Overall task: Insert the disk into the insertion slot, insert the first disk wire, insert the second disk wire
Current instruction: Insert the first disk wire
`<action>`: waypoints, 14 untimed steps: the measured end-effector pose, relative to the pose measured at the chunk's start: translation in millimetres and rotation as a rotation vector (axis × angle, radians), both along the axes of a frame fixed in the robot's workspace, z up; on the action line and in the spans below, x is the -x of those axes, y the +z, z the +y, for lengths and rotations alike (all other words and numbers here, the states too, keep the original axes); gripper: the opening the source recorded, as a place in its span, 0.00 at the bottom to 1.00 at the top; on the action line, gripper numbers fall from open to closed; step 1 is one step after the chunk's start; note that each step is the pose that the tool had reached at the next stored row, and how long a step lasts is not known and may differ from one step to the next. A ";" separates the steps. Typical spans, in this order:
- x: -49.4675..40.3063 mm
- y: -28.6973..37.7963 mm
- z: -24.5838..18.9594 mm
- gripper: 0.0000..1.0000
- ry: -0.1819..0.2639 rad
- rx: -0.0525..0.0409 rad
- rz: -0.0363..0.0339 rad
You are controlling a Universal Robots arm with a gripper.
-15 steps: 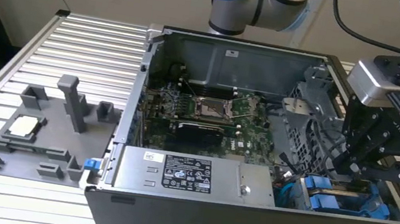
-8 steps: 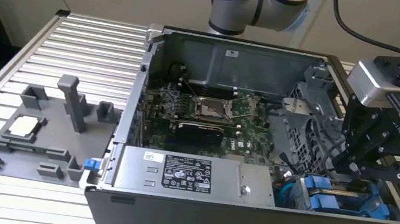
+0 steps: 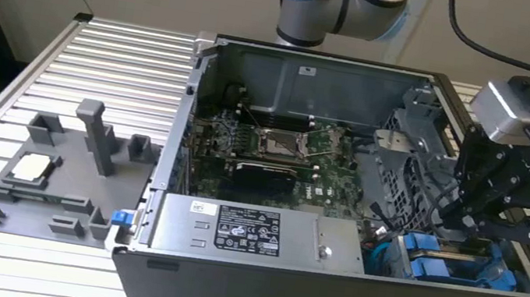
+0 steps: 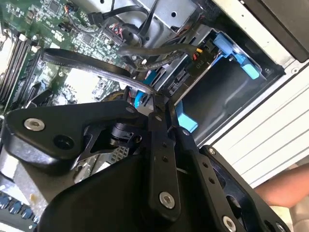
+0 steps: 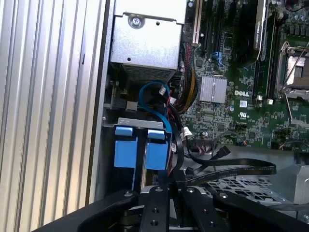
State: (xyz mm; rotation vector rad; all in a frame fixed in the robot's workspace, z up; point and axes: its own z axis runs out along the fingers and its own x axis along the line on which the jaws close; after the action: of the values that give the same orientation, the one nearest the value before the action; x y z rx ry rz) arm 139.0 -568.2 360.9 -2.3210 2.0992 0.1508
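The open dark-grey metal computer case (image 3: 223, 284) lies on a ribbed aluminium table (image 3: 97, 76). In its near corner, at the exterior view's right, the rectangular grey drive bay slot (image 5: 126, 120) holds the disk (image 5: 157, 154) in its bright blue plastic frame, just beside a similar second blue carrier (image 5: 124, 152). Just above the disk, the black gripper (image 3: 452, 222) has its jaws pinched together on a flat black wire (image 5: 241, 169).
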 end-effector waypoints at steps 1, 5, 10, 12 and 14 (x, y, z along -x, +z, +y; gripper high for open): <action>-2.1 -0.2 -0.1 0.16 0.000 -0.0001 0.0067; -11.5 -1.8 -1.7 0.16 0.000 -0.0001 0.0229; -12.7 -8.6 -5.9 0.16 -0.008 -0.0025 0.0240; -12.8 -11.1 -6.9 0.16 -0.016 -0.0051 0.0239; -12.8 -13.0 -7.1 0.16 -0.031 -0.0088 0.0240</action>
State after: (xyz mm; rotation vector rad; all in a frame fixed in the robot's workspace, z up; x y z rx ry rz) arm 151.9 -575.3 347.9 -2.2922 2.1395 0.1881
